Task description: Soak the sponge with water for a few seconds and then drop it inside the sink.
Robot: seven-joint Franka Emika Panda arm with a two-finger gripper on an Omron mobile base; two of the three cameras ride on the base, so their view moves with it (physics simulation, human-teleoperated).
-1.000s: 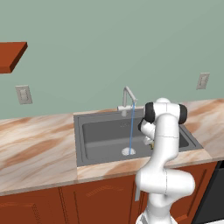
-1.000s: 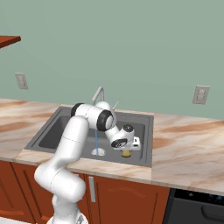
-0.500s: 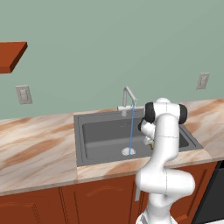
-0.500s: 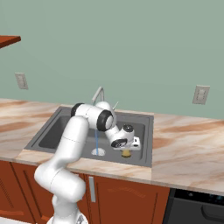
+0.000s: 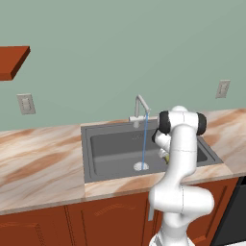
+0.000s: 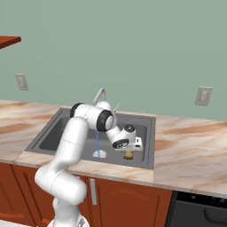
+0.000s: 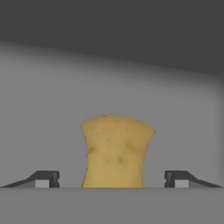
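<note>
Two stages make up this job, and it looks close to its end. Going left to right in the right base view, the counter runs up to the sink, whose raised rim boxes in the basin; the faucet stands at the back edge, and the water falls straight onto the drain. Just right of the stream hangs the gripper, pointing down over the right part of the basin, with the sponge at its tips, well below the rim line. In the hand view the fingers stand wide apart, a clear gap between each tip and the sponge, so nothing clamps it: it appears released, over the grey sink floor. Whether it rests on the floor or hangs just above it cannot be told. The sponge sits beside the stream, not under it, so the soaking seems done and the drop made or in the making. What is left is probably only to lift the arm out. Room is open upward; the right sink wall lies near the gripper, and the faucet and stream lie to its left, so a straight rise looks safest.
</note>
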